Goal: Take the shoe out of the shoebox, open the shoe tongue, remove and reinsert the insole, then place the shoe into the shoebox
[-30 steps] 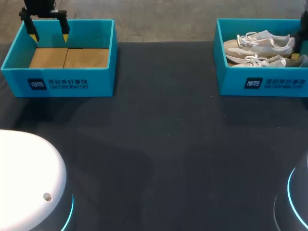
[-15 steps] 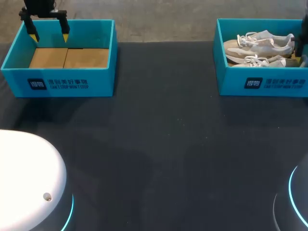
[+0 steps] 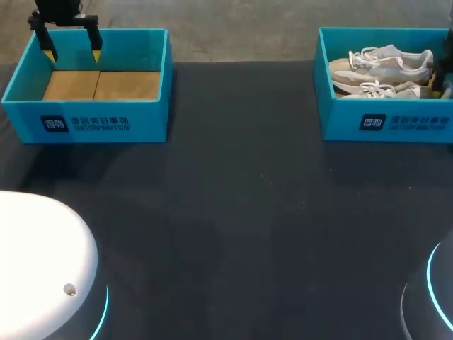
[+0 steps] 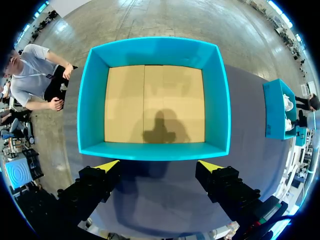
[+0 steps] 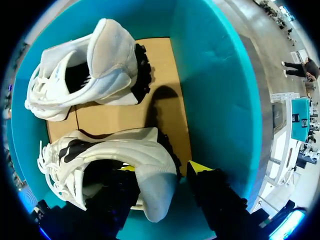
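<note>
Two white shoes lie in the right turquoise shoebox (image 3: 389, 122): one at the back (image 3: 382, 62), one nearer the front (image 3: 379, 90). In the right wrist view my right gripper (image 5: 163, 167) stands astride the heel of the nearer shoe (image 5: 115, 150). One finger is over its opening and the other is behind the heel with a thin gap, so it is open. The other shoe (image 5: 90, 70) lies ahead of the gripper. From the head view only a dark part of the right arm (image 3: 444, 74) shows at the box's right end. My left gripper (image 3: 71, 53) hangs open over the left box.
The left turquoise shoebox (image 3: 85, 124) holds nothing but its bare cardboard floor (image 4: 155, 102), with the left gripper (image 4: 159, 165) above its wall (image 4: 155, 150). The right box's inner wall (image 5: 215, 90) stands close beside the right finger. Dark tabletop (image 3: 233, 212) lies between the boxes.
The right gripper has shifted a little at the right end of the shoe's box, closer over the shoe's heel. The shoes and the left arm have not moved.
</note>
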Available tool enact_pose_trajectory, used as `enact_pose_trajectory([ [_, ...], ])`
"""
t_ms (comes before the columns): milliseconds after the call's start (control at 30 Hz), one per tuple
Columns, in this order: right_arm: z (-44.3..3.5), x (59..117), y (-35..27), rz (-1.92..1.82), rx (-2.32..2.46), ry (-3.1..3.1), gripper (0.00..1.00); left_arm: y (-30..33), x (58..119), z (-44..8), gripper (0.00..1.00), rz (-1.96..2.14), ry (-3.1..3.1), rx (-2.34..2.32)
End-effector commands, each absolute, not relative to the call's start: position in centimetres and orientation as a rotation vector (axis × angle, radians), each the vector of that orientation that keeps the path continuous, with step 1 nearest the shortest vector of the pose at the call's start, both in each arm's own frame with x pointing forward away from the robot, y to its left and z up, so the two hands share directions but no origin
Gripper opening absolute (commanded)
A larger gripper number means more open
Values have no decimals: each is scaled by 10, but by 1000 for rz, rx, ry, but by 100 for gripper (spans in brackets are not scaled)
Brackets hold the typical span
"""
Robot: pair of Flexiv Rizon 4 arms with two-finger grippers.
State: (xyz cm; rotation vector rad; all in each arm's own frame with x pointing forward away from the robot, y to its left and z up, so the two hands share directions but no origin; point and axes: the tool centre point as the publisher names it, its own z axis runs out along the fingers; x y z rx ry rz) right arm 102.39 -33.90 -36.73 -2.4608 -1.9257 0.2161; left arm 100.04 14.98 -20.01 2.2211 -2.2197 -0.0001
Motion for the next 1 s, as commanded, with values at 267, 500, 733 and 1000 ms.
enact_pose_trajectory([
  [267, -383, 1023, -339, 217, -2447, -1908, 52, 150, 1000, -200, 100, -1, -2220, 2221],
  [500, -386, 1020, -338, 211, -2448, -1894, 43, 150, 1000, -200, 100, -1, -2220, 2221],
  [733, -388, 1016, -335, 203, -2448, -1879, 0, 150, 1000, -200, 100, -1, -2220, 2221],
  [1000, -379, 1013, -329, 186, -2472, -1871, 0, 150, 1000, -200, 100, -1, -2220, 2221],
])
